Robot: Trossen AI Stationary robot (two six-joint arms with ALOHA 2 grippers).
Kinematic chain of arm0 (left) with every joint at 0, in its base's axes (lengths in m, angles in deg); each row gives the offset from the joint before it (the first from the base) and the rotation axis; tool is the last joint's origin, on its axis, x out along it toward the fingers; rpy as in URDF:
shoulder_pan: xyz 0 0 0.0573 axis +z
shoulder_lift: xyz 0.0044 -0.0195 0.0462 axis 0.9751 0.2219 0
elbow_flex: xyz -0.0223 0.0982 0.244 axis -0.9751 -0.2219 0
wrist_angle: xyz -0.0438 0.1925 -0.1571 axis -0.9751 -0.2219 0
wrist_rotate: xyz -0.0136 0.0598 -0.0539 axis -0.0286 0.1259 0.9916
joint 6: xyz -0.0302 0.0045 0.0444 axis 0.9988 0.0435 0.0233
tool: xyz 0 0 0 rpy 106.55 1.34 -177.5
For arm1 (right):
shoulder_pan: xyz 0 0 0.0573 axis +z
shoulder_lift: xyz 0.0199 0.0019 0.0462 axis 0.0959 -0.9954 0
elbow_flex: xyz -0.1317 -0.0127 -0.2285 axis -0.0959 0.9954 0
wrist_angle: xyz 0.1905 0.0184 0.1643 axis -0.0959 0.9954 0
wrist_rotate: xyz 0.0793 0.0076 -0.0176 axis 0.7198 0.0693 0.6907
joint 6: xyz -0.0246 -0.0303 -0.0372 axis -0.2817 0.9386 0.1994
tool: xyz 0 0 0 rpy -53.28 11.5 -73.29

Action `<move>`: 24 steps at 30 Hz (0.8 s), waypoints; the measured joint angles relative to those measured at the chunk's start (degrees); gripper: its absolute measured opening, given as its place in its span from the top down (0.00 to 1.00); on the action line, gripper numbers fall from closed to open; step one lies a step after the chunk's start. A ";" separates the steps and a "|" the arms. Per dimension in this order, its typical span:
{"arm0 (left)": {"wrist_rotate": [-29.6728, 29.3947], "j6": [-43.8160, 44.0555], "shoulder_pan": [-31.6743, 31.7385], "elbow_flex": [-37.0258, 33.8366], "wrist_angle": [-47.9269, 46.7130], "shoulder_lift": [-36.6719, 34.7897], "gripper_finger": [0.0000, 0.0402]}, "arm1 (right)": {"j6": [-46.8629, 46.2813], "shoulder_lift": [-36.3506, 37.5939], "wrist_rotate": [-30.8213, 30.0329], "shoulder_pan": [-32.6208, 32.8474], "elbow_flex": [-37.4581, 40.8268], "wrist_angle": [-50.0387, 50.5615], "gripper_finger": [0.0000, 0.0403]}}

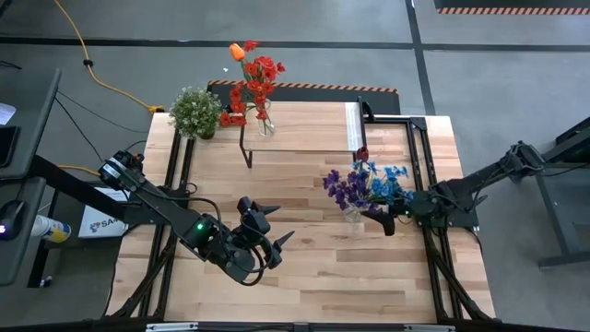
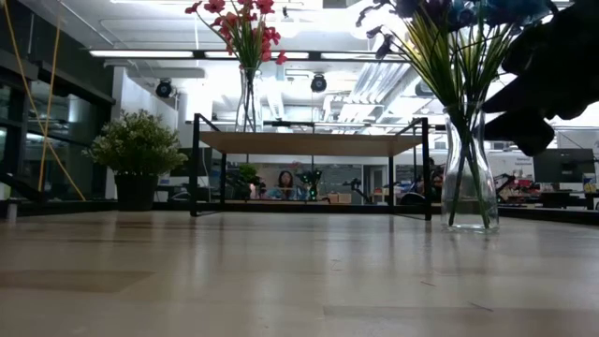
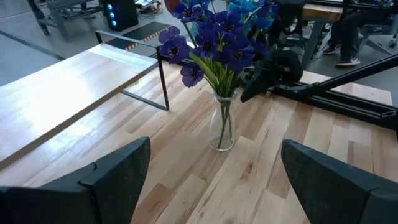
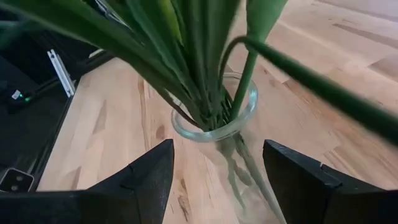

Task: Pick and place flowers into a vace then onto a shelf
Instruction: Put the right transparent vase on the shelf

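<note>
Robotics lab or workshop, not home. Grey concrete floor (image 1: 479, 28) with hazard-striped tape (image 1: 512, 10). Yellow cable (image 1: 101, 78) runs across floor. Long ceiling tube lights (image 2: 150, 53), open ducts above. Behind wooden table (image 1: 304, 277), more benches and person seated (image 2: 283, 183). Metal frame stands (image 3: 62, 9) near.

Red flowers (image 1: 252, 88) in vase (image 1: 265, 122) on shelf (image 1: 300, 127), purple-blue bunch (image 1: 367, 184) in glass vase (image 3: 221, 127) on tabletop
</note>
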 joint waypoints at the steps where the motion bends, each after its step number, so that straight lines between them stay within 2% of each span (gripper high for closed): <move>1: 0.00 0.00 0.00 0.00 0.01 -0.01 0.02 | 0.25 0.00 0.76 -0.61 0.00 0.13 0.41; 16: -0.24 0.00 0.00 0.00 -0.01 -0.01 0.02 | 1.88 -1.20 6.57 -5.55 -0.04 -0.29 0.41; 24: -0.22 0.00 0.00 0.00 -0.04 -0.01 0.02 | 3.33 -5.78 5.80 -5.64 -0.09 -5.15 0.41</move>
